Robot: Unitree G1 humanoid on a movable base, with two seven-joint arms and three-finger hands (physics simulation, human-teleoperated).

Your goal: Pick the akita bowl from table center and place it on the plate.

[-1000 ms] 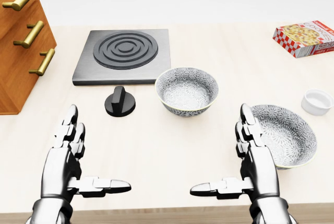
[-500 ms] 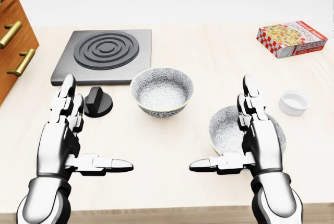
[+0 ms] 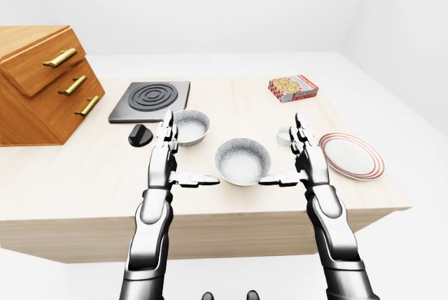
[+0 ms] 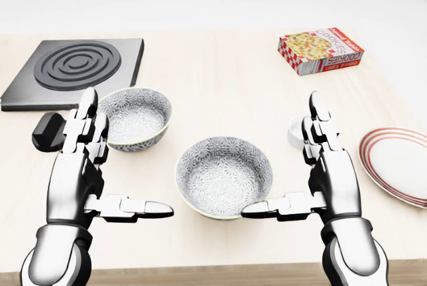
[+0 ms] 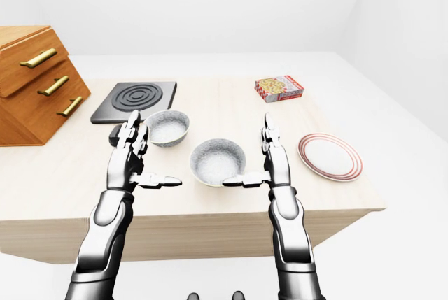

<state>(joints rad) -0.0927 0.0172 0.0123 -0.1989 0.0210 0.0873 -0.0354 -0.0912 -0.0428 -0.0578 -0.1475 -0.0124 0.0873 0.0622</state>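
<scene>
Two grey patterned bowls stand on the pale wooden table (image 4: 220, 79). One bowl (image 4: 224, 176) sits low in the head view's middle, between my hands. The other bowl (image 4: 135, 118) is up and to the left, partly behind my left hand's fingers (image 4: 85, 129). A white plate with red rings (image 4: 397, 161) lies at the right edge. My left hand (image 4: 115, 167) and right hand (image 4: 285, 171) are both open, fingers up and thumbs pointing inward, holding nothing. The right thumb tip nearly meets the nearer bowl's rim.
A small white cup (image 4: 294, 132) peeks out behind my right hand. A red cookie box (image 4: 320, 51) lies at the top right. The dark burner plate (image 4: 73, 66) and a black knob (image 4: 48, 131) are on the left. A wooden drawer chest (image 3: 42, 83) stands further left.
The camera has moved to the right, so everything slid left in the head view. The red-ringed plate came into view and the drawer chest left it. Both hands kept their open pose.
</scene>
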